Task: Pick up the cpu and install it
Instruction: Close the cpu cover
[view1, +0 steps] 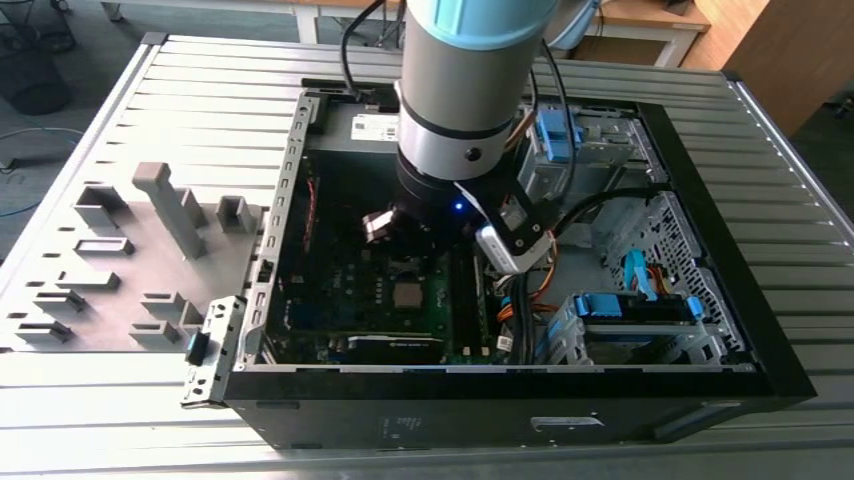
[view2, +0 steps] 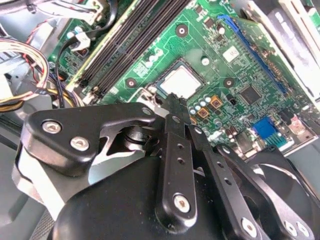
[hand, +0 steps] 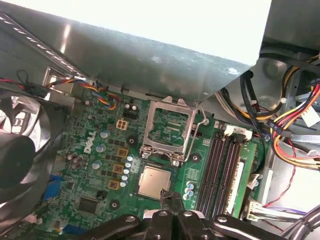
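One cpu (view1: 404, 292) lies flat in the motherboard (hand: 100, 150) socket, 6 o'clock from my wrist (view1: 461, 150) in the exterior view, retention frame (hand: 147, 130) raised to admit it; my gripper (hand: 169, 196), clenched and empty, hovers at its edge.

Arm and end effector. We see the arm (view1: 467, 80) enter the exterior view at twelve o'clock and descend almost vertically. Its grey barrel, banded in pale blue, ends in a dark wrist (view1: 434, 195) bearing a small blue light. A white camera module (view1: 510, 245) sits at four o'clock of that wrist. In both wrist views we find the gripper (view2: 173, 100) (hand: 167, 196) pointing downward, and its black linked fingers (view2: 170, 150) meet at the tips.
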